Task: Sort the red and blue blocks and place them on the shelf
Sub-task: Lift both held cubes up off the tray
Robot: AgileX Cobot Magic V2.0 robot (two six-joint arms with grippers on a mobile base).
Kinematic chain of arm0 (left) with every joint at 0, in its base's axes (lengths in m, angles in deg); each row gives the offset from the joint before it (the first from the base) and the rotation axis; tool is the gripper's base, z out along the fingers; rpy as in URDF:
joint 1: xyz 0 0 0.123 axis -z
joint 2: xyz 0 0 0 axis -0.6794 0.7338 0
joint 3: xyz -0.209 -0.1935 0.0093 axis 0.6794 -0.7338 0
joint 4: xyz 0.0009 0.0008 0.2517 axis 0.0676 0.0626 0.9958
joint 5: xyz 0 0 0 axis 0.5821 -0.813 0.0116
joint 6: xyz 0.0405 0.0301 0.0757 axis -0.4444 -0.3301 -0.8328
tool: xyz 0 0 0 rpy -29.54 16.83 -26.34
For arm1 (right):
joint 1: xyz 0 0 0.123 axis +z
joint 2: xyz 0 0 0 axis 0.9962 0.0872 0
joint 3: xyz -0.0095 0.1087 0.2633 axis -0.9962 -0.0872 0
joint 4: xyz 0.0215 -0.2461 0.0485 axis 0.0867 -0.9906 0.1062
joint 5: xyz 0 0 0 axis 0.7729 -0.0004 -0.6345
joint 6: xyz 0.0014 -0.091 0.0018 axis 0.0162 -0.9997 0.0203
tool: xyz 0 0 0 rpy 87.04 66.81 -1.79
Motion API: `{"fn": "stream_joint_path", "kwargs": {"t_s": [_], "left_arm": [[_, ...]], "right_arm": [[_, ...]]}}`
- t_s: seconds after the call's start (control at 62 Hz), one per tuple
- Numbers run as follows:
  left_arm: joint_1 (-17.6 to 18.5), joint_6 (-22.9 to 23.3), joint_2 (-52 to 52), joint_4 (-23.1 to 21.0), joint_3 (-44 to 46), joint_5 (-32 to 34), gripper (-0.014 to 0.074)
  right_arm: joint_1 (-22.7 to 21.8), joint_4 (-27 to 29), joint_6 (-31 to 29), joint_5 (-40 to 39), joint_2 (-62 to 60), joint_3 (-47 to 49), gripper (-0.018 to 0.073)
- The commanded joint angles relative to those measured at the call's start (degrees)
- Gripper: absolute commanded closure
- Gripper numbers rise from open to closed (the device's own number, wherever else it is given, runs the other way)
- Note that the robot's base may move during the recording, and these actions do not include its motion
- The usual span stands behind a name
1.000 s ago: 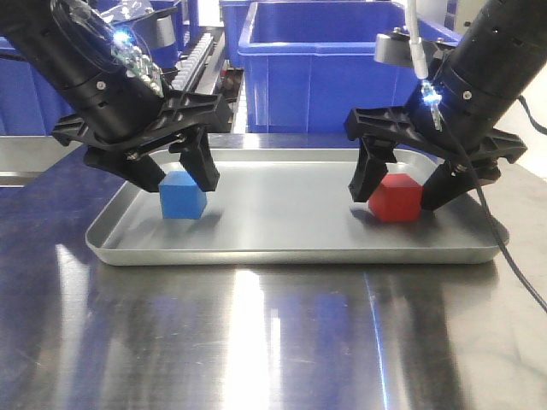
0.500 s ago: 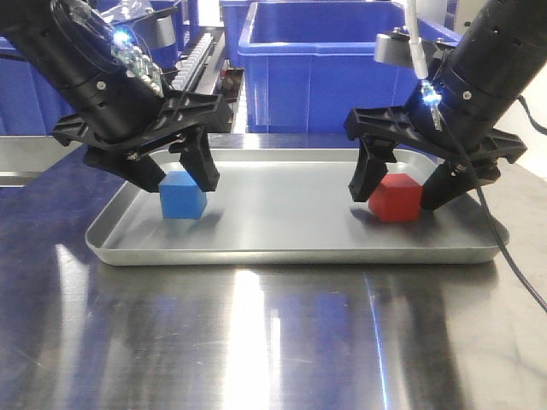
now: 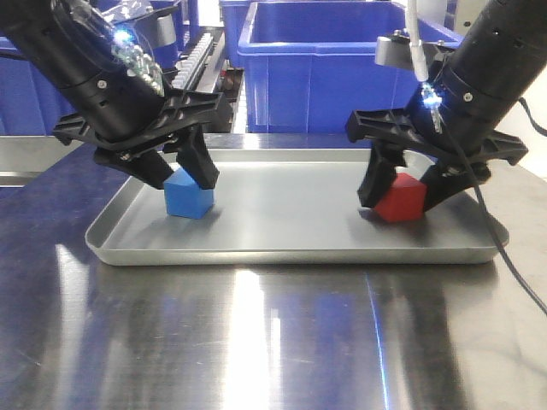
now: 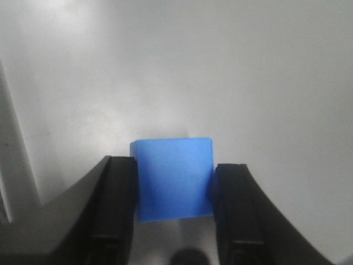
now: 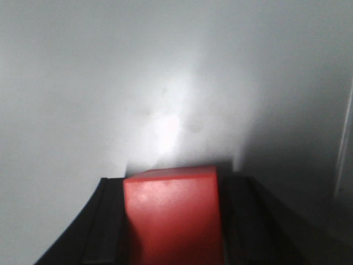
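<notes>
Two cubes in tray [image 3: 291, 249]. Blue cube [image 3: 189, 196] at left end, left gripper [image 3: 182, 181] clenched on its sides. Red cube [image 3: 400, 200] at right end, right gripper [image 3: 400, 193] clamped on it.

Risk: red looks canted between fingers, may pivot or slip on lift. Either arm could clip bins [image 3: 325, 60] behind.

Cubes have equal sides, no long axis. Blue near-level, red tilted.

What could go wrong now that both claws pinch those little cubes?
The red block sits tilted in the right gripper, so it might twist or slip out on lifting. The left gripper pinches the blue block near its top; a shallow hold could drop it onto the tray.
</notes>
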Motion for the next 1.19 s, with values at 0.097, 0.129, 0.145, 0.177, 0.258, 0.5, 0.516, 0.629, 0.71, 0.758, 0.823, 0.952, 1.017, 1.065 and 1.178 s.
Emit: {"fn": "stream_joint_path", "kwargs": {"t_s": [0.097,0.129,0.145,0.177,0.258,0.5,0.516,0.629,0.71,0.758,0.823,0.952,1.017,1.065,1.178], "left_arm": [[0.41,0.12,-2.34,-0.15,1.74,2.24,0.0446],[0.41,0.12,-2.34,-0.15,1.74,2.24,0.0446],[0.41,0.12,-2.34,-0.15,1.74,2.24,0.0446],[0.41,0.12,-2.34,-0.15,1.74,2.24,0.0446],[0.41,0.12,-2.34,-0.15,1.74,2.24,0.0446],[0.41,0.12,-2.34,-0.15,2.33,2.22,0.0467],[0.41,0.12,-2.34,-0.15,2.32,2.22,0.0471],[0.41,0.12,-2.69,0.07,3.5,1.85,0.0506],[0.41,0.12,-3.21,0.66,4.61,1.48,0.0512],[0.41,0.12,-3.46,1.48,5.41,1.2,0.0512],[0.41,0.12,-4.14,2.14,6.74,0.81,0.0512],[0.41,0.12,-5.7,2.49,8.67,0.67,0.0512],[0.41,0.12,-6.63,3.3,9.28,0.77,0.0512],[0.41,0.12,-7.53,4.1,9.78,0.77,0.0512],[0.41,0.12,-9.83,5.98,10.17,0.67,0.0512]], "right_arm": [[-0.06,0.85,-0.18,0.37,-1.91,1.27,0.0461],[-0.06,0.85,-0.18,0.41,-1.91,1.27,0.0493],[-0.06,0.85,-0.18,0.41,-1.91,1.27,0.0498],[-0.06,0.85,-0.18,0.62,-1.91,1.27,0.0515],[-0.06,0.85,-0.18,1.3,-1.91,1.38,0.0506],[-0.06,0.85,-0.63,6.26,-1.96,5.36,0.0506],[-0.06,0.85,-0.75,6.9,-1.96,5.82,0.0506],[-0.06,0.62,-1.6,9.77,-2.09,9.42,0.0506],[-0.06,0.07,-2.55,10.7,-2.72,11.22,0.0507],[-0.06,-0.34,-2.79,10.65,-3.4,11.82,0.0507],[-0.06,-1.15,-2.79,10.26,-4.92,12.64,0.0507],[-0.12,-2.96,-2.79,9.0,-8.02,12.78,0.0507],[-0.12,-4.13,-2.79,8.34,-9.95,12.78,0.0507],[-0.12,-5.32,-2.79,7.89,-11.33,12.78,0.0507],[-0.12,-7.68,-2.79,7.08,-15.05,12.78,0.0507]]}}
